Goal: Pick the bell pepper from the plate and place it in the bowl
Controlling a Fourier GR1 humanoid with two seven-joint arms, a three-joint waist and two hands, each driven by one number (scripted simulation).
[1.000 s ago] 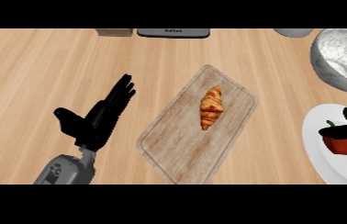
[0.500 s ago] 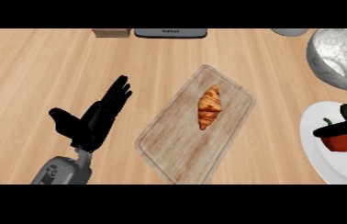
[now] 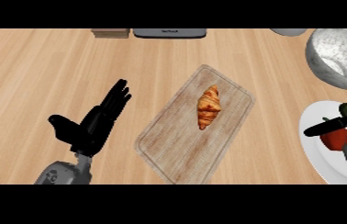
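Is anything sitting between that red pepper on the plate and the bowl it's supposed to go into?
Nothing visible does. The bell pepper lies on the white plate at the right edge, with black fingers of the right hand at it. The grey bowl sits just beyond, with bare counter between plate and bowl.

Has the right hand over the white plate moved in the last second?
Yes. The right hand has slid left, farther in over the white plate toward the wooden cutting board, onto the red bell pepper.
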